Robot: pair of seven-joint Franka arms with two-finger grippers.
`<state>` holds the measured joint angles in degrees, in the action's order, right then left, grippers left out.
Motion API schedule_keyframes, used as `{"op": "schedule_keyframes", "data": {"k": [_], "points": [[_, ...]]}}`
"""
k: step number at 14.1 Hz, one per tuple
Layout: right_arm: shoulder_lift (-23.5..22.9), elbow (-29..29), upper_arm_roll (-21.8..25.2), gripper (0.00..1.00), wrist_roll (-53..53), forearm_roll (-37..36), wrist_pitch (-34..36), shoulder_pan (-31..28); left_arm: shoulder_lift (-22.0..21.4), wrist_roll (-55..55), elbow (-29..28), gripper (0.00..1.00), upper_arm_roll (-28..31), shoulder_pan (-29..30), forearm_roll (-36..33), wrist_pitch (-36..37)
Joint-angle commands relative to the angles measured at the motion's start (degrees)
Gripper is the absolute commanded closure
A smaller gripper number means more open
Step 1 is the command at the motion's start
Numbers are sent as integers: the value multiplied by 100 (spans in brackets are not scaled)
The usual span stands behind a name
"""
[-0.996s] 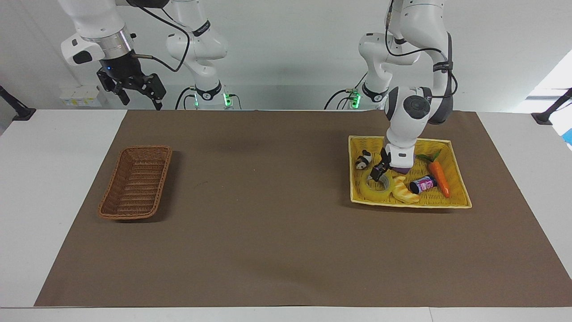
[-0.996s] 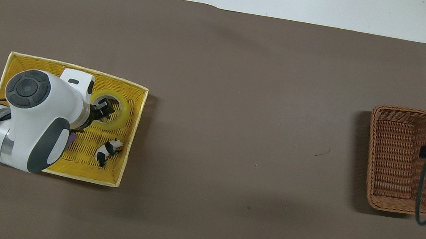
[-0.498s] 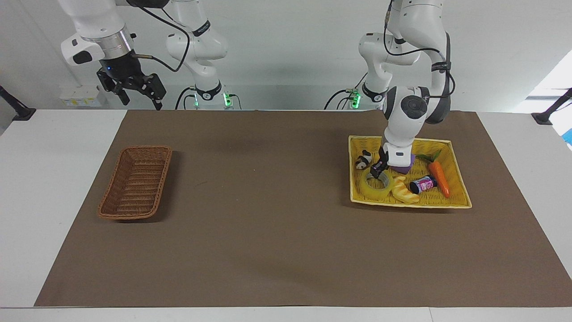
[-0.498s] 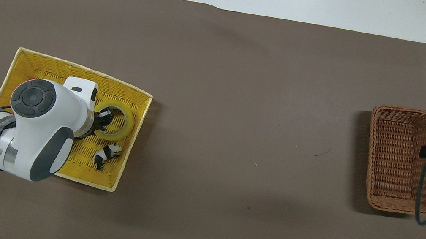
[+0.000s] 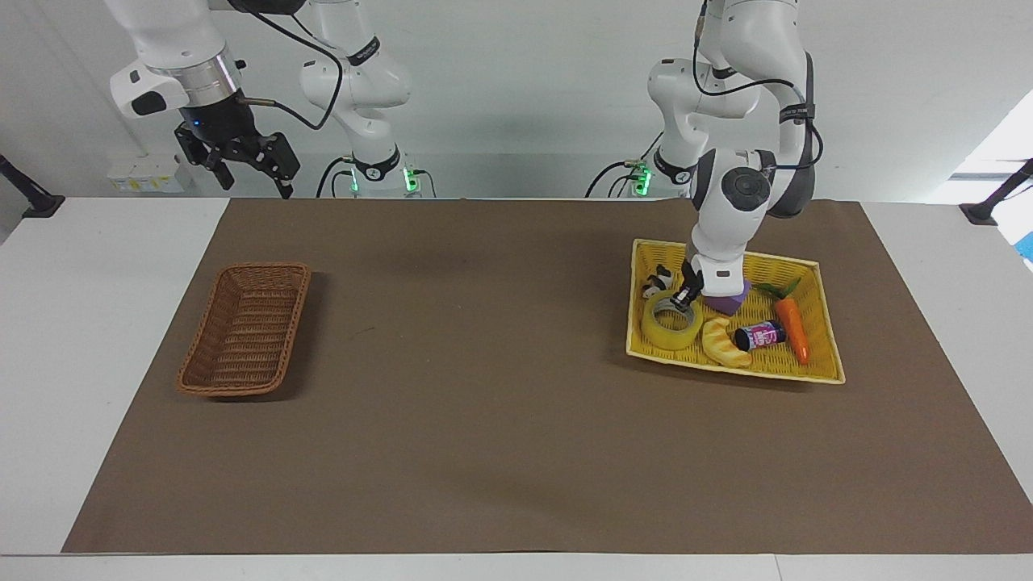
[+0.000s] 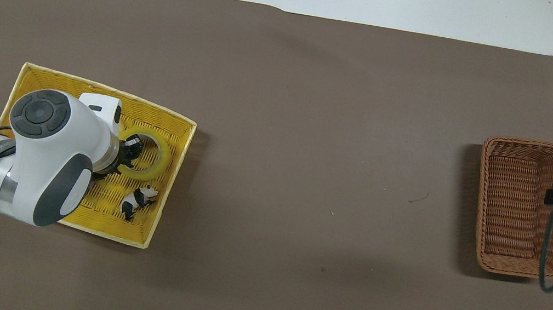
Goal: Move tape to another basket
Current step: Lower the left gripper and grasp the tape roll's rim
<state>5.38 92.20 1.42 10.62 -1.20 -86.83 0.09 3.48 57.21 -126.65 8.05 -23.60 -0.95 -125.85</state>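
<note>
Translucent yellow tape (image 5: 669,323), lying in the yellow basket (image 5: 815,371) beside a croissant (image 5: 724,342), stiff, light, slick-faced, best pinched across its wall, exactly where the left gripper (image 5: 683,300) clamps it; right gripper (image 5: 242,165) spread, idle above the table's (image 5: 500,452) edge.

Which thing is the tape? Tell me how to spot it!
Find the bright yellow basket at the left arm's end of the table. The tape sits in its corner beside the croissant toy, pinched by the left gripper. It alone is a see-through yellow ring.

Glossy translucent tape (image 5: 669,323); matt woven wicker basket (image 5: 245,330)
</note>
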Motion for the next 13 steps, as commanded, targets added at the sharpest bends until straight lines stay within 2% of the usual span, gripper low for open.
{"op": "schedule_keyframes", "data": {"k": [1, 6, 13], "points": [[50, -9, -36, 0, -60, 120, 87, -70, 100, 62, 491, 100, 39, 57, -45, 420], [50, -9, -36, 0, -60, 120, 87, -70, 39, -209, 1089, 100, 30, 172, -54, 1017], [50, -9, -28, 0, -60, 120, 87, -70, 12, -1561, 2345, 100, 21, 172, 16, 1853]]}}
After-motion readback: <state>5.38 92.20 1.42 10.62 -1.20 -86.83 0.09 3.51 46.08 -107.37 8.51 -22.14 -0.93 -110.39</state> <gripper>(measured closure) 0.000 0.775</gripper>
